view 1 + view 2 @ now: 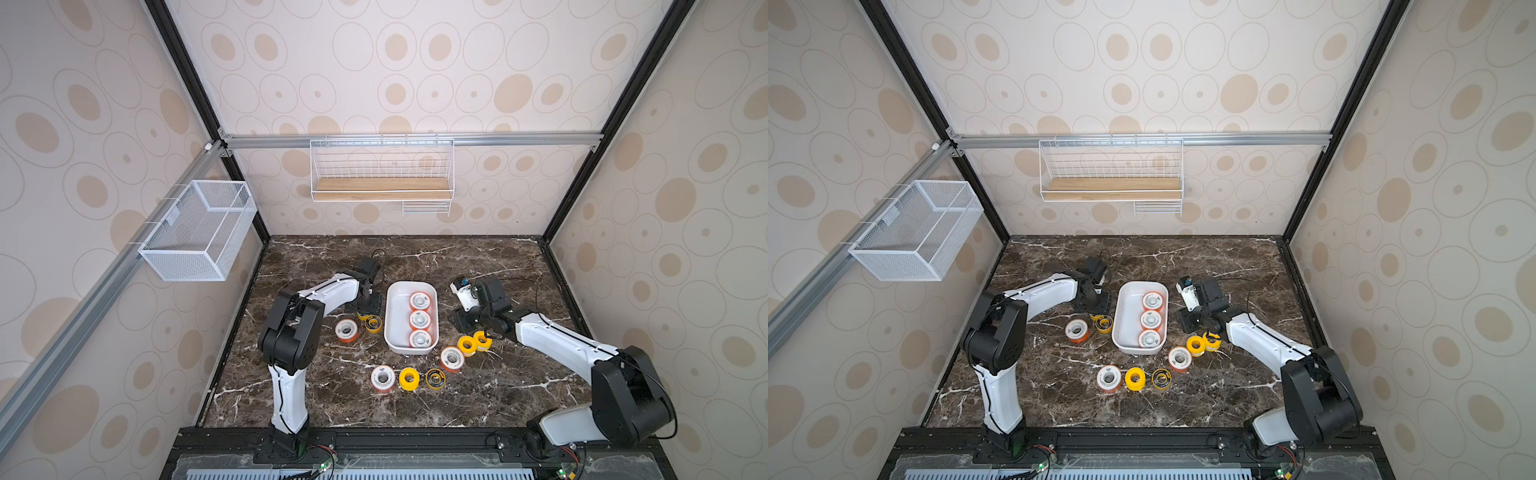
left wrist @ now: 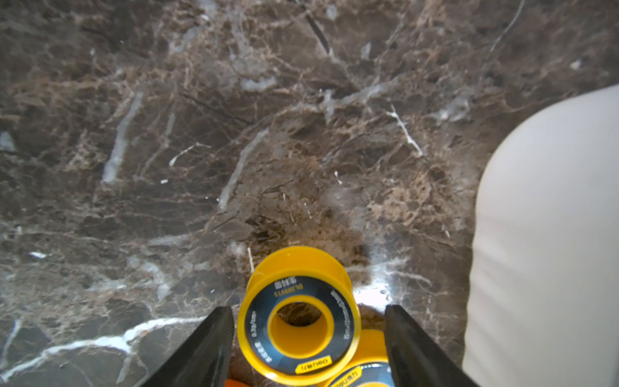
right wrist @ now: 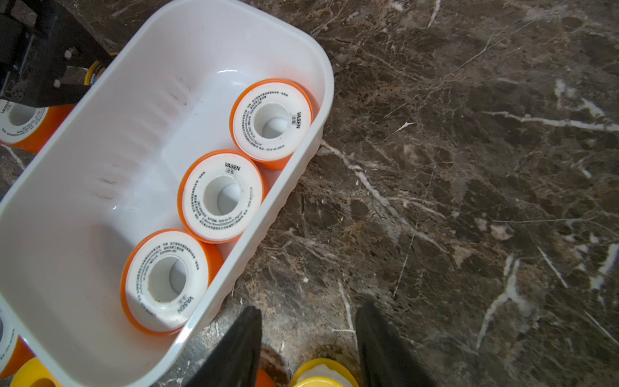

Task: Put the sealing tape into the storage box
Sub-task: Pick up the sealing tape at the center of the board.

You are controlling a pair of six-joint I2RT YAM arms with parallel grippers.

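Now lining up on a yellow spool beside the box

Three orange-rimmed spools (image 1: 419, 320) of sealing tape are sitting along the right wall of the storage box (image 1: 398, 320) at mid-surface. Loose spools (image 1: 409, 379) are lying around it. The left gripper (image 2: 308, 310) is straddling a dark-centred yellow spool (image 2: 298, 321) just beside the box's left wall, fingers spread and not pinching. The right gripper (image 3: 308, 308) is hovering, spread and apparently empty. The next move likely calls for an even squeeze, then lifting clear of the neighbouring spool (image 2: 368, 348).

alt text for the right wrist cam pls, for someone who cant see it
A white storage box holds three white-faced, orange-rimmed tape spools in a row along one wall. The right gripper stands open over the dark marble table, with a yellow spool partly in view under it.
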